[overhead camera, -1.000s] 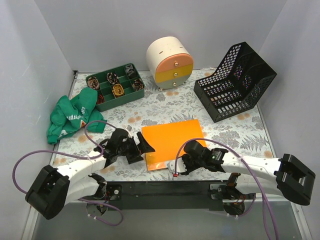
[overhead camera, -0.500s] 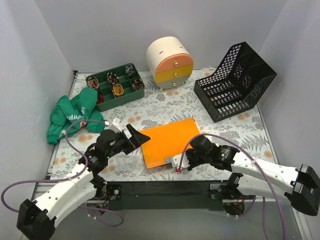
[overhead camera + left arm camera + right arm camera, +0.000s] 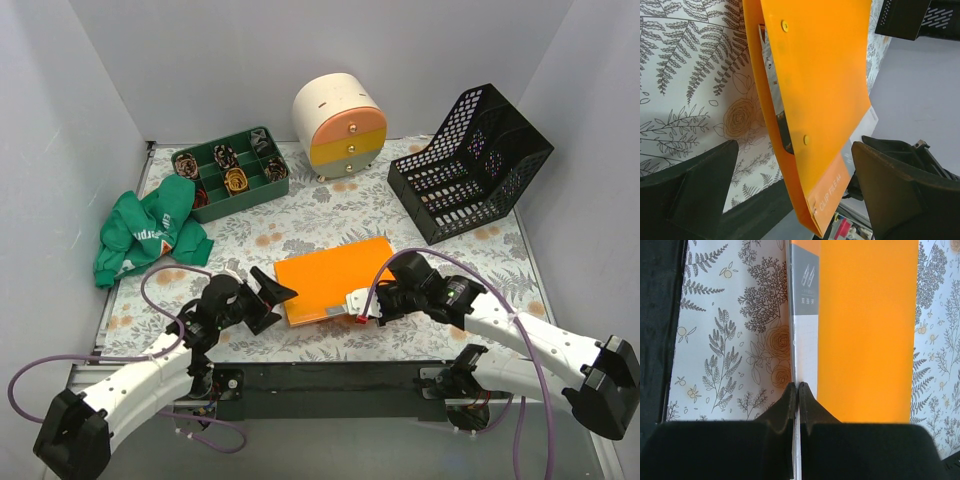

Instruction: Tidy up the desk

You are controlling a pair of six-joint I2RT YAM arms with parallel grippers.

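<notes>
An orange folder (image 3: 330, 278) lies on the fern-print desk (image 3: 340, 212), near its front edge. My right gripper (image 3: 362, 306) is shut on the folder's grey-white edge strip (image 3: 805, 340) and holds that near right corner slightly raised. The jaws meet on the strip in the right wrist view (image 3: 798, 387). My left gripper (image 3: 272, 300) is open at the folder's left edge. In the left wrist view the folder's corner (image 3: 815, 125) hangs between the wide-apart fingers (image 3: 905, 195) and touches neither; the left gripper (image 3: 795, 195) holds nothing.
A green divided tray (image 3: 232, 172) with small items stands at the back left. A round cream drawer box (image 3: 340, 125) stands at the back middle and a black mesh file holder (image 3: 470, 160) at the back right. A green cloth (image 3: 145, 230) lies at the left. Grey walls enclose the desk.
My right gripper has lifted the folder's near edge off the desk, shifted the folder slightly left, and turned it slightly. My left gripper swung back and then returned to the folder's left edge, still open.
</notes>
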